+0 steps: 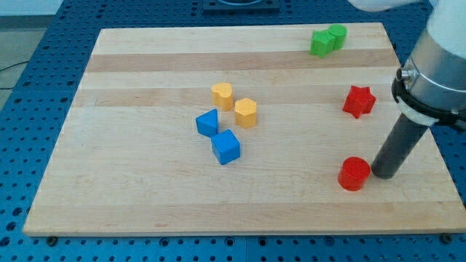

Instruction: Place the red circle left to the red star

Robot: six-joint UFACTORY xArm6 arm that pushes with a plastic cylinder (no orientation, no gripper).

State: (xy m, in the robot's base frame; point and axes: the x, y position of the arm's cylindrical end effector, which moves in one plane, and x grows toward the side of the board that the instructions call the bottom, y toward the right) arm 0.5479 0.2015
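The red circle (354, 173) lies near the board's lower right. The red star (359, 101) lies above it, toward the view's right edge. My tip (383, 175) rests on the board just to the right of the red circle, almost touching it. The dark rod rises from there up to the arm's grey and white body at the view's top right.
A yellow heart (223, 94) and a yellow hexagon (246, 112) sit near the board's middle, with two blue blocks (207, 123) (226, 147) just below them. Two green blocks (320, 42) (337, 35) touch each other at the top right. The wooden board (131, 182) lies on a blue perforated table.
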